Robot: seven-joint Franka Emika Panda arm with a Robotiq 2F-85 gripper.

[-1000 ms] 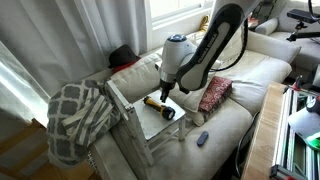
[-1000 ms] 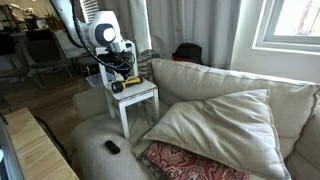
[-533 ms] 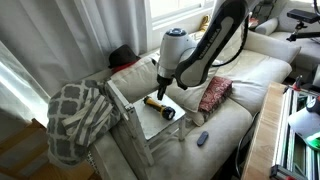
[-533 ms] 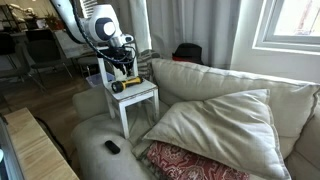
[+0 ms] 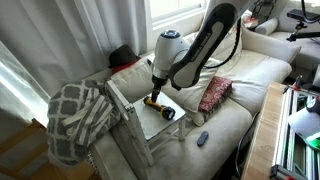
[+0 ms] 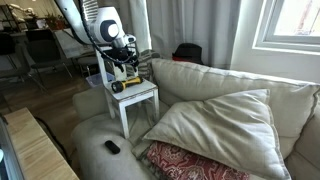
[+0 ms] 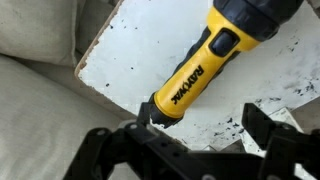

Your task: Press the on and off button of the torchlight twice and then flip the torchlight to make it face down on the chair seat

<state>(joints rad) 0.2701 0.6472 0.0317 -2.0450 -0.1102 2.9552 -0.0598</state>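
The torchlight [image 7: 200, 70] lies on its side on the pale chair seat [image 7: 130, 50]. Its body is yellow with black lettering and black ends. In the wrist view its narrow black tail sits just in front of one finger. My gripper [image 7: 205, 130] hangs a little above the torchlight, open, with nothing between its fingers. In both exterior views the gripper [image 5: 157, 88] [image 6: 124, 72] hovers over the torchlight [image 5: 158, 106] [image 6: 125, 84], which rests on the chair seat [image 5: 148, 122] [image 6: 142, 93].
A plaid blanket [image 5: 75, 115] hangs over the sofa's arm. The chair stands on a cream sofa that holds a red patterned cushion [image 5: 214, 93], a large pale cushion [image 6: 215, 125] and a small dark remote [image 5: 202, 138] [image 6: 112, 147]. A wooden table edge [image 6: 30, 150] lies nearby.
The gripper has opened from shut and lifted slightly off the torchlight. The torchlight has stayed in place on the seat.
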